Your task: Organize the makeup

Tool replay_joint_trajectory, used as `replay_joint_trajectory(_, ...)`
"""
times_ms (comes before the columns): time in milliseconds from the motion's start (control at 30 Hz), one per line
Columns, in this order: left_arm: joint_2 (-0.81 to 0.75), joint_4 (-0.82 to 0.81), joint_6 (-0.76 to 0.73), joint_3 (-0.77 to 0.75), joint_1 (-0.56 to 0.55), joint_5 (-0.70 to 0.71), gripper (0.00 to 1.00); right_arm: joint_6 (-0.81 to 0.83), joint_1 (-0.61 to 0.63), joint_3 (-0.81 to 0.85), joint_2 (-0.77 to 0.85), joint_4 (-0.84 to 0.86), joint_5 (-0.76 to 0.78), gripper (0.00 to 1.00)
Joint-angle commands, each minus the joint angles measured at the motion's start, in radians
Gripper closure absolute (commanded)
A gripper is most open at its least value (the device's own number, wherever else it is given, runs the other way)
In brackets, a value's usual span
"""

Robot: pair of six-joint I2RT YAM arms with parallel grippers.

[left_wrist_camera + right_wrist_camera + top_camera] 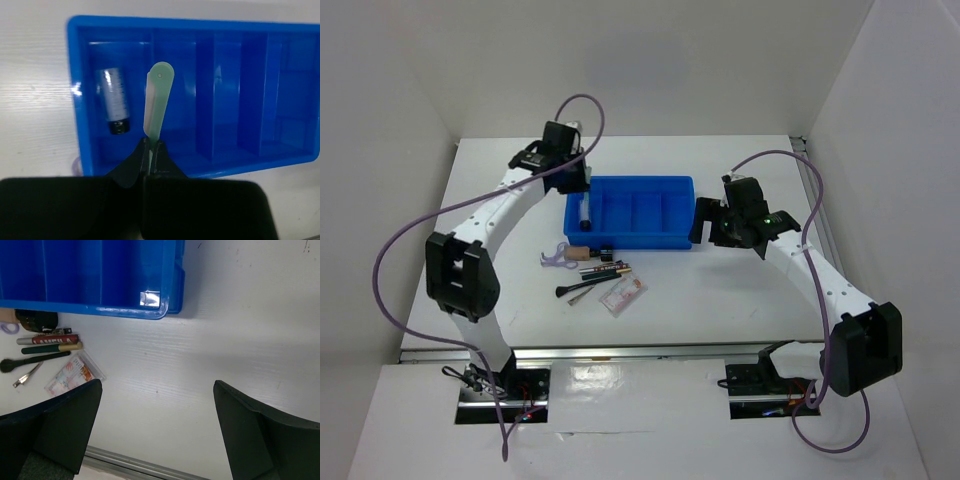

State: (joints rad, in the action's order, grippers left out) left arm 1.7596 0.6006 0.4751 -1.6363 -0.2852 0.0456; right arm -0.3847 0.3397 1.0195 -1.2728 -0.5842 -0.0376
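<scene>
My left gripper [150, 145] is shut on a flat pale green plastic piece [159, 100] and holds it over the leftmost compartment of the blue tray [200, 26]. A dark tube with a silvery label [114, 100] lies in that compartment. The other makeup lies on the table in front of the tray: slim pencils [47, 339], a black-tipped brush [35, 360], a flat pinkish packet [72, 374], a tan stub [578, 253] and a lilac-clear piece [555, 258]. My right gripper [157, 385] is open and empty above bare table, off the tray's right end [680, 212].
A small metal clip [27, 375] lies beside the brush. A short black cap-like item [37, 320] sits against the tray's front wall. A metal rail [150, 467] runs along the table's near edge. White walls enclose the table.
</scene>
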Motion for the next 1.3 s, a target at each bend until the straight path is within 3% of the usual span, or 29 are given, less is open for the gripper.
replay_joint_trajectory(0, 0.086, 0.011, 0.011, -0.057, -0.058, -0.033, 1.00, -0.008, -0.004, -0.009, 0.026, 0.007, 0.016, 0.00)
replay_joint_trajectory(333, 0.281, 0.022, 0.049, -0.186, -0.152, 0.028, 1.00, -0.008, -0.004, -0.009, 0.036, -0.003, 0.019, 0.00)
replay_joint_trajectory(533, 0.371, 0.048, 0.079, -0.284, -0.152, 0.028, 1.00, -0.008, -0.004, -0.009, 0.046, -0.012, 0.030, 0.00)
replay_joint_trajectory(733, 0.391, 0.059, 0.097, -0.284, -0.152, 0.040, 1.00, -0.008, -0.004, -0.018, 0.046, -0.012, 0.030, 0.00)
replay_joint_trajectory(833, 0.402, 0.079, 0.097, -0.284, -0.152, 0.050, 0.84, -0.008, -0.004, -0.018, 0.046, -0.012, 0.030, 0.00)
replay_joint_trajectory(867, 0.402, 0.079, 0.097, -0.284, -0.152, 0.059, 0.76, -0.008, -0.004, -0.018, 0.046, -0.012, 0.030, 0.00)
replay_joint_trajectory(900, 0.402, 0.079, 0.097, -0.284, -0.152, 0.059, 0.60, -0.008, -0.004, -0.018, 0.046, -0.012, 0.030, 0.00)
replay_joint_trajectory(933, 0.387, 0.079, 0.097, -0.274, -0.152, 0.059, 0.50, -0.008, -0.004, -0.018, 0.046, -0.012, 0.030, 0.00)
replay_joint_trajectory(1033, 0.354, 0.067, 0.071, -0.261, -0.175, 0.059, 0.30, -0.008, -0.004, -0.018, 0.046, -0.012, 0.030, 0.00)
replay_joint_trajectory(1133, 0.298, 0.076, 0.062, -0.261, -0.195, 0.083, 0.29, -0.008, -0.004, -0.018, 0.046, -0.012, 0.030, 0.00)
replay_joint_trajectory(1267, 0.158, 0.087, 0.062, -0.174, -0.204, 0.175, 0.38, -0.008, -0.004, -0.018, 0.046, -0.012, 0.030, 0.00)
